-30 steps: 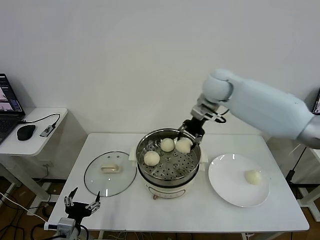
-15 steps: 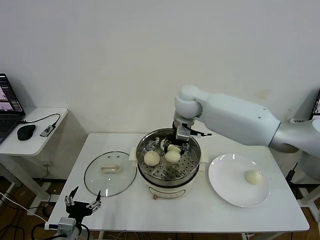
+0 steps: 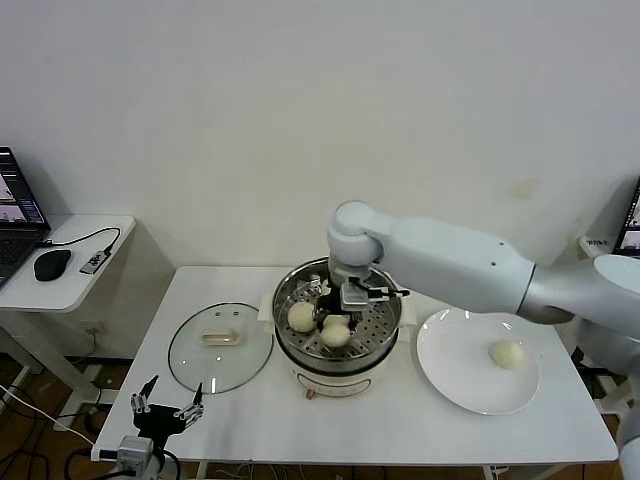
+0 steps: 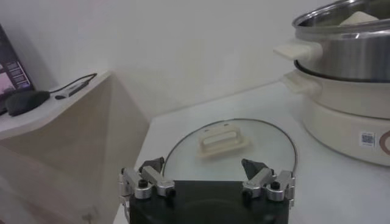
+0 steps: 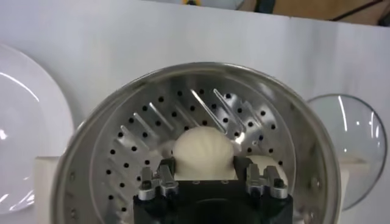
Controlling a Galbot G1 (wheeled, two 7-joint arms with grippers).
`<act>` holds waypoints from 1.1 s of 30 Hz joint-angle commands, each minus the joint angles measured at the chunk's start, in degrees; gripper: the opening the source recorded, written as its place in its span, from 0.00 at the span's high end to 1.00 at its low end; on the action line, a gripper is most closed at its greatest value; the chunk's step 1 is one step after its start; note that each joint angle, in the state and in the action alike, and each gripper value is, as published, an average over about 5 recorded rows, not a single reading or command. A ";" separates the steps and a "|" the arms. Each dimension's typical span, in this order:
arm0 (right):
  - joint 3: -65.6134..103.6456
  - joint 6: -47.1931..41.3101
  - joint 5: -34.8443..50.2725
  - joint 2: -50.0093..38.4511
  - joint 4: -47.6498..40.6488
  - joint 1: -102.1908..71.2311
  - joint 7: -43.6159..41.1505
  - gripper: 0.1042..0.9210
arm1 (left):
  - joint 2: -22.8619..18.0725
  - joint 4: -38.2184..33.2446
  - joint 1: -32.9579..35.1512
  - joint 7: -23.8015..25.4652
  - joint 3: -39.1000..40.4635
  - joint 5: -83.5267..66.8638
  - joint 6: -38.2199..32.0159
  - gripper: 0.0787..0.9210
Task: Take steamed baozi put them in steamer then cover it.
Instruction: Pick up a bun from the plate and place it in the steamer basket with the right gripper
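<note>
The steamer (image 3: 283, 345) stands mid-table, its perforated tray (image 5: 128, 152) exposed. My right gripper (image 3: 337, 318) reaches down into it, shut on a steamed baozi (image 3: 336, 334) that sits between its fingers just over the tray (image 5: 203, 152). Another baozi (image 3: 301, 317) lies on the tray to its left, and it shows partly beside the fingers (image 5: 266, 164). One more baozi (image 3: 507, 354) rests on the white plate (image 3: 455, 375) at the right. The glass cover (image 3: 220, 345) lies flat left of the steamer (image 4: 226, 141). My left gripper (image 3: 165, 410) hangs open at the table's front left, empty (image 4: 206, 173).
A low side table (image 3: 70, 290) at the far left carries a laptop (image 3: 15, 215), a mouse (image 3: 52, 264) and a cable. The steamer's side handles stick out toward the cover (image 4: 292, 50) and the plate. A white wall stands close behind the table.
My right arm has swung from the steamer's back right rim leftward and forward, carrying the baozi down over the tray's front middle. The left arm has not moved.
</note>
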 commanded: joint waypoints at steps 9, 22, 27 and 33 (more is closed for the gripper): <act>0.07 -0.09 -1.15 0.54 1.14 -1.31 0.55 0.40 | 0.06 0.25 -0.07 0.07 0.15 0.02 -0.04 0.12; 0.80 -3.57 0.72 -1.15 1.81 0.31 2.90 0.24 | 0.13 0.86 -0.46 0.17 0.33 0.01 -0.03 0.12; 3.23 -7.60 2.25 -4.20 1.76 3.40 3.26 0.13 | 0.18 1.16 -0.69 0.27 0.43 0.02 0.00 0.12; 2.69 -18.86 6.93 -12.88 0.68 8.59 4.24 0.12 | 0.61 1.27 -0.76 0.55 0.46 0.00 0.05 0.12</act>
